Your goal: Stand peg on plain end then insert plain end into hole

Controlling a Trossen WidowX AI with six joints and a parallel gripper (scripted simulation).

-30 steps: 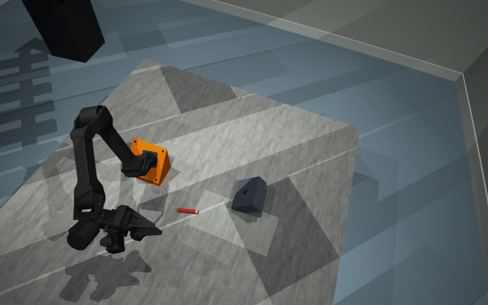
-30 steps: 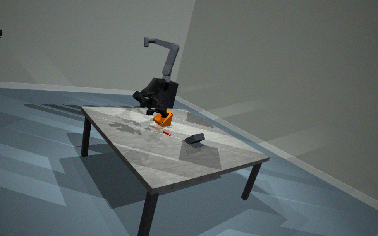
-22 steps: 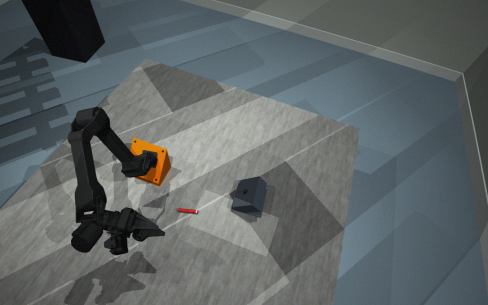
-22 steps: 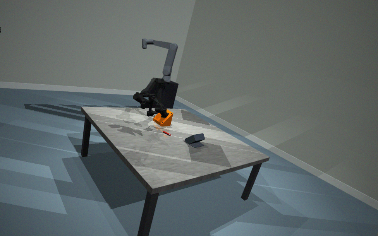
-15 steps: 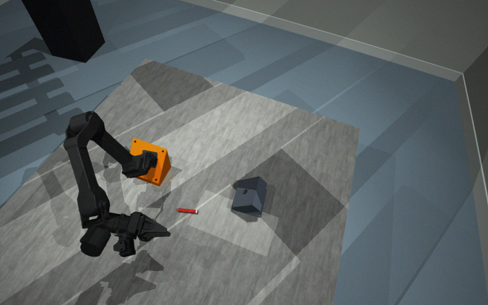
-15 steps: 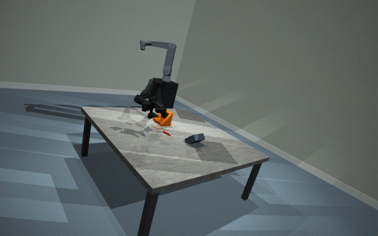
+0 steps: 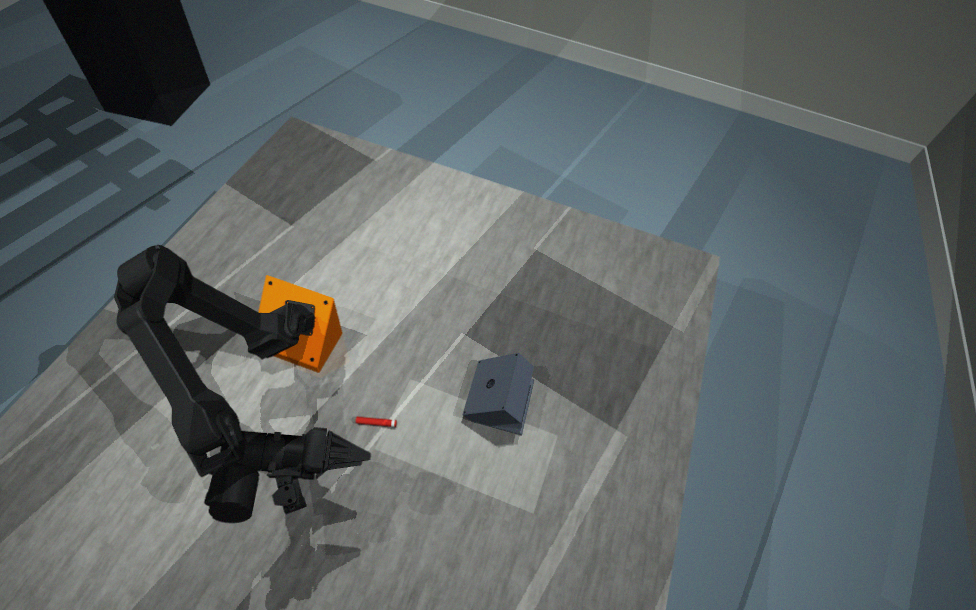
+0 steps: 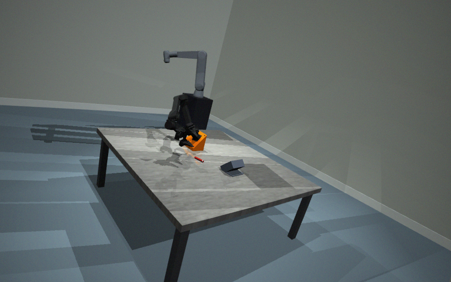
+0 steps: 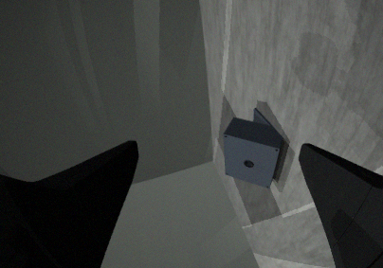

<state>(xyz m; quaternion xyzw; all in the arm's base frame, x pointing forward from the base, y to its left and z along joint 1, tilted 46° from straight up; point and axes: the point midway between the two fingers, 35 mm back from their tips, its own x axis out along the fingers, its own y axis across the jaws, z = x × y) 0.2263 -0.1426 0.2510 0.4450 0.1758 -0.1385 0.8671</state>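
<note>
The red peg [image 7: 372, 421] [image 8: 198, 159] lies on its side on the table. Its white band [image 7: 393, 423] is at the end nearer the sloped panel. The blue-grey sloped panel [image 7: 485, 402] [image 8: 232, 164] [image 9: 237, 151] stands farther out, and its hole [image 7: 490, 383] [image 9: 248, 164] shows as a dark round opening. My gripper [image 7: 367, 455] [image 8: 191, 144] [image 9: 222, 151] is open and empty. It is above the table on the robot's side of the panel, with its fingers pointing outward. The peg is not in the wrist view.
The orange wedge-shaped block [image 7: 293, 289] [image 8: 201, 143] under the arm's base stands behind the peg. The arm bends over the table from this block. The table's far edge [image 8: 255, 212] lies beyond the panel.
</note>
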